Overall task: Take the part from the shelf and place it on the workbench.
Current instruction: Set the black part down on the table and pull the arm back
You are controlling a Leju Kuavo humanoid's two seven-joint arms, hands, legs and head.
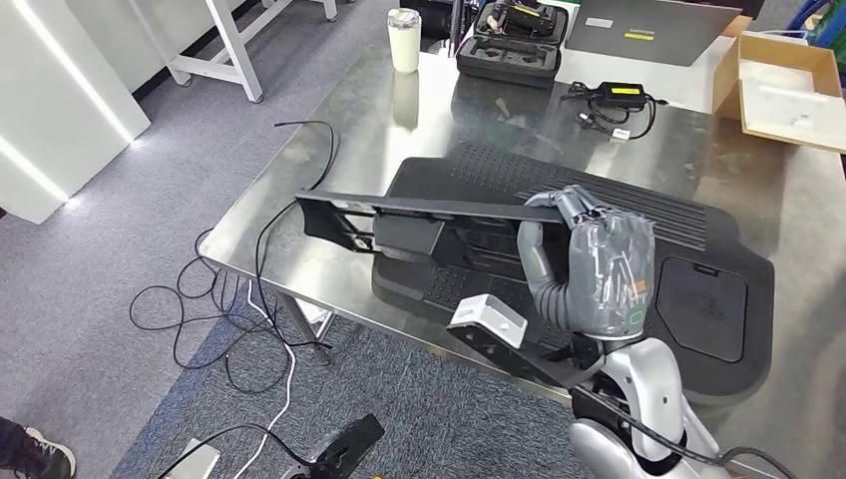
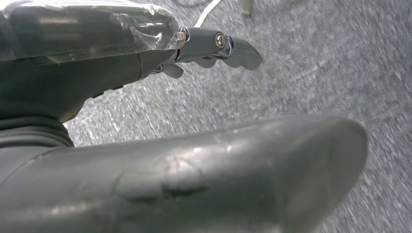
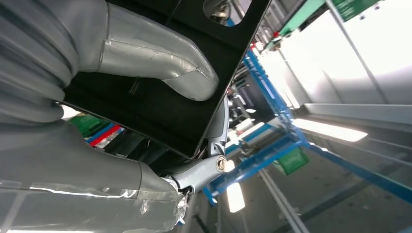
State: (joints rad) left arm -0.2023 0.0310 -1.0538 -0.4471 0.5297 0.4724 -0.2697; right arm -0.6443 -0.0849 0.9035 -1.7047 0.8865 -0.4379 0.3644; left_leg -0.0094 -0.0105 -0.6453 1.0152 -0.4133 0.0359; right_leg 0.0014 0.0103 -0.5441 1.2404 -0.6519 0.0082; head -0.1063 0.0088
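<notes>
One long black part, held up above the bench

Right hand (image 1: 599,264) is wrapped around the black part (image 1: 419,215), a long flat bracket-looking strip. Fingers (image 1: 579,205) curl over its top edge, thumb underneath; the right wrist view shows the thumb (image 3: 160,63) pressed flat on the black panel (image 3: 145,107). The part is up in the air, roughly level, running from the hand out towards the near-left edge of the steel workbench (image 1: 329,180), but its far end stays over bare steel.

Underneath sits a big black moulded tray (image 1: 698,215) covering most of the near side of the bench. Bare steel is left along the left edge and towards the back, where a white cup (image 1: 404,40), a black case (image 1: 514,40) and a charger (image 1: 614,100) sit. Cardboard box (image 1: 788,85) at the far right. Loose cables (image 1: 210,299) trail on the floor by the bench leg.

Left hand (image 2: 214,46) hangs over the carpet, fingers loosely apart, nothing in it.
</notes>
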